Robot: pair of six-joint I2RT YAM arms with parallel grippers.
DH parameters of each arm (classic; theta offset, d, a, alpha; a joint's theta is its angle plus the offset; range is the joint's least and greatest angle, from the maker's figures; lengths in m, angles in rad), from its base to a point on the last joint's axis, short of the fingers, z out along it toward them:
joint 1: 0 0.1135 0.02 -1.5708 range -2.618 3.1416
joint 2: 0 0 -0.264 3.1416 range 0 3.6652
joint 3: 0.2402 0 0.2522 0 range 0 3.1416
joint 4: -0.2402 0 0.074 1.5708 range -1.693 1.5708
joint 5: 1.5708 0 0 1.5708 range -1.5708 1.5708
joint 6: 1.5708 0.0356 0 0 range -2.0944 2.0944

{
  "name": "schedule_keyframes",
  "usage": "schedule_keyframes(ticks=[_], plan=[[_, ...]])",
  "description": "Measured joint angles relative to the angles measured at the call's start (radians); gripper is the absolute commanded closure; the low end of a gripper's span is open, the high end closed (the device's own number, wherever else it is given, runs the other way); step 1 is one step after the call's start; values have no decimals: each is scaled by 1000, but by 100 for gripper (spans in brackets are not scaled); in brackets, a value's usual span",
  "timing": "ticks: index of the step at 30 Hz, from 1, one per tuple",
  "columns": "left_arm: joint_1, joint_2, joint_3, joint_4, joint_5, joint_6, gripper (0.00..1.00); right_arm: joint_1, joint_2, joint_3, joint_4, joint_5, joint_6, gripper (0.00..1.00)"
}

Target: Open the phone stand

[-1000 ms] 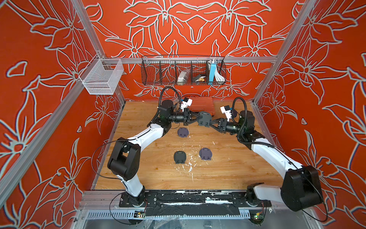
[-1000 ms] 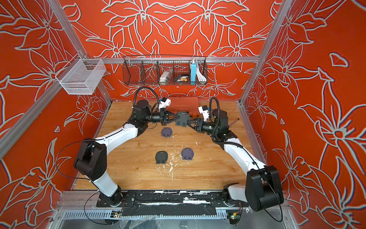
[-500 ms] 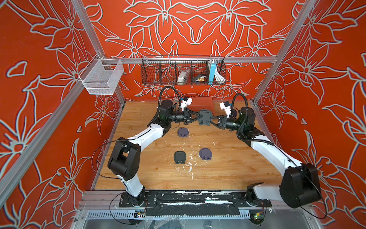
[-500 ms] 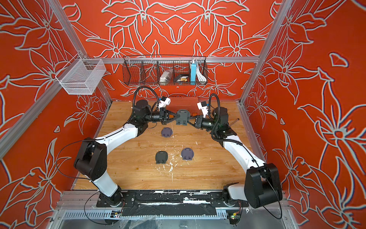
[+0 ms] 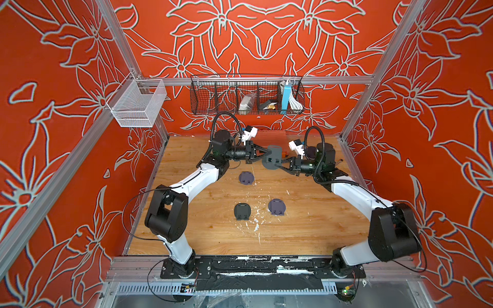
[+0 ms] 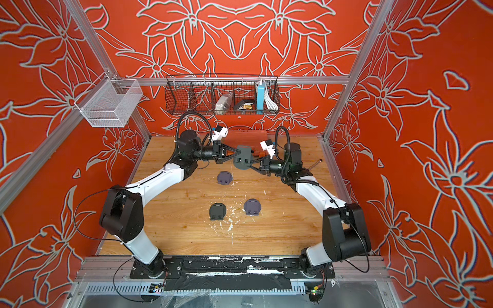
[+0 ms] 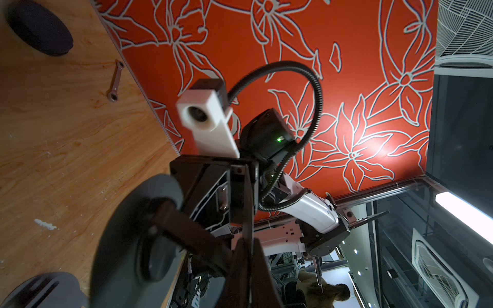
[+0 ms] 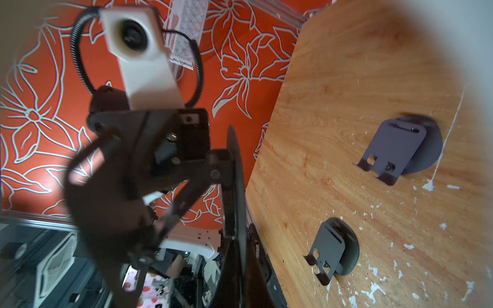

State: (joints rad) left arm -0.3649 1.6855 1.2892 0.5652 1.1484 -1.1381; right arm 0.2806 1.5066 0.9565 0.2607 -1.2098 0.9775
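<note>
The phone stand (image 5: 272,159) hangs above the far end of the table (image 5: 306,226), pinched between the left gripper (image 5: 266,154) and the right gripper (image 5: 278,166), each with its jaws pressed onto an edge. The wrist views show it blurred and partly cut off, and its hinge cannot be made out.

White-shelled links alternate with bulky black joint housings (image 5: 166,213) on the left arm (image 5: 197,178) and the right arm (image 5: 354,192). Both are bolted to a black base plate (image 5: 261,270) flecked with white scuffs. A black ribbed conduit (image 5: 226,117) arcs over each wrist, and a thin black cable (image 5: 126,213) loops beside the left arm's lower joint. Each wrist carries a white box-shaped wrist camera (image 5: 249,132) with a round dark lens. The left end effector (image 5: 267,155) and right end effector (image 5: 278,162) are black, with slim tapering fingers and exposed screw heads (image 8: 215,174). A green indicator light (image 7: 279,139) glows on the right arm's black wrist housing.
</note>
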Motion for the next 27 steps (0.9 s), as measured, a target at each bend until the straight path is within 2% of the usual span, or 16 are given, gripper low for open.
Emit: schedule_keyframes(ticks=[6, 13, 22, 27], plan=[[14, -19, 22, -66, 10, 117, 100, 12, 31, 2, 24, -62, 21, 100], [11, -122, -19, -174, -61, 397, 100, 23, 26, -8, 112, -93, 130, 100], [0, -154, -49, -230, -111, 670, 100, 18, -7, 6, -6, -69, 153, 100], [-8, -161, -62, -238, -135, 730, 100, 12, -10, 19, -71, -66, 167, 100]])
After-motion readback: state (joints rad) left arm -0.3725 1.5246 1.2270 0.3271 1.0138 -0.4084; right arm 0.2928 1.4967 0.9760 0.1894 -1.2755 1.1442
